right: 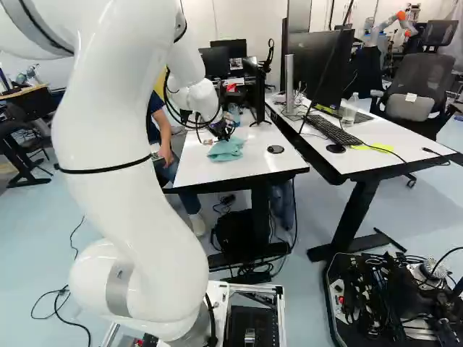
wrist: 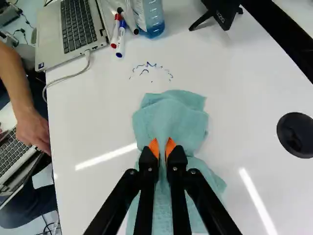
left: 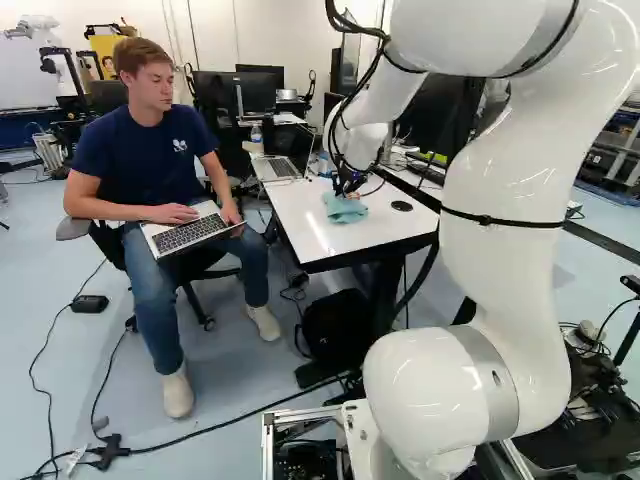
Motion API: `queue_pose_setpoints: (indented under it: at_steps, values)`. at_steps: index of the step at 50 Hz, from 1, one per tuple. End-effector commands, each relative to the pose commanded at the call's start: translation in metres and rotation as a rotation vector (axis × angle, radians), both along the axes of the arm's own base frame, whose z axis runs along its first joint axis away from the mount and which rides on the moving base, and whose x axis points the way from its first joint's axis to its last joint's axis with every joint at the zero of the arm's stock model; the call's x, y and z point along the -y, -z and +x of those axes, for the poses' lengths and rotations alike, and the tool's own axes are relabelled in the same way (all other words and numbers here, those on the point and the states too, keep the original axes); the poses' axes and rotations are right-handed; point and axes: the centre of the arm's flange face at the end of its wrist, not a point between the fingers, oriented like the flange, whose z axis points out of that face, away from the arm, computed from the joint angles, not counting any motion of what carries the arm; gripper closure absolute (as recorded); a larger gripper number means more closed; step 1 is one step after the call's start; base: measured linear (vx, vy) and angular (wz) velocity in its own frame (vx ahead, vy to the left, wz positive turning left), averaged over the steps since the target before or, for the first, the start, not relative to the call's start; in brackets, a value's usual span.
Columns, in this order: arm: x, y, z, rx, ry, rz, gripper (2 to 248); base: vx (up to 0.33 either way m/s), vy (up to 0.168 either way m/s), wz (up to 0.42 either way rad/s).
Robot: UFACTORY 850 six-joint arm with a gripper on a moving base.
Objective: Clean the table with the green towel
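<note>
Left base view: one white arm (left: 510,200) reaches over a white table (left: 310,235), its claw at one green towel (left: 346,209), which lies crumpled on the tabletop. This is the only arm at the towel, hence the nearer.

Right base view: the same towel lies below the claw (right: 223,131), beside one round black grommet (right: 275,149).

Wrist view: the claw stands narrow, a raised fold of towel pinched between its orange pads (wrist: 154,147). The towel's long axis runs roughly with the claw's reach. One patch of blue marks (wrist: 151,68) lies ahead, just past the cloth's far edge; I judge that a forward wipe is called for. Beyond the marks are three markers (wrist: 121,38) and one bottle (wrist: 152,19).
</note>
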Motion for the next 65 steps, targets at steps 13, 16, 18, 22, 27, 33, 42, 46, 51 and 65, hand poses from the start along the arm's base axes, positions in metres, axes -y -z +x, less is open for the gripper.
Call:
queue_pose_setpoints:
  at_steps: [13,16,18,22,27,33,42,46,51,65]
  values:
    - [0.000,0.001,0.025,0.013,-0.001,0.000,214,0.000,0.000,0.000]
    - [0.000,0.002,0.031,0.016,-0.001,0.000,214,0.000,0.000,0.000]
    - [0.000,0.002,0.034,0.019,-0.001,0.000,214,0.000,0.000,0.000]
    - [0.000,0.003,0.042,0.023,-0.001,0.000,214,0.000,0.000,0.000]
    - [0.000,0.003,0.051,0.029,-0.002,-0.001,214,0.000,0.000,0.000]
    - [0.000,0.004,0.062,0.036,-0.002,-0.001,214,0.000,0.000,0.000]
    - [0.000,0.006,0.079,0.048,-0.003,-0.001,214,0.000,0.000,0.000]
    - [-0.001,0.006,0.087,0.054,-0.004,-0.001,214,0.000,0.000,0.000]
    - [-0.002,0.007,0.096,0.061,-0.006,-0.001,214,0.000,0.000,0.000]
    - [-0.006,0.010,0.118,0.079,-0.012,-0.001,214,0.000,0.000,0.000]
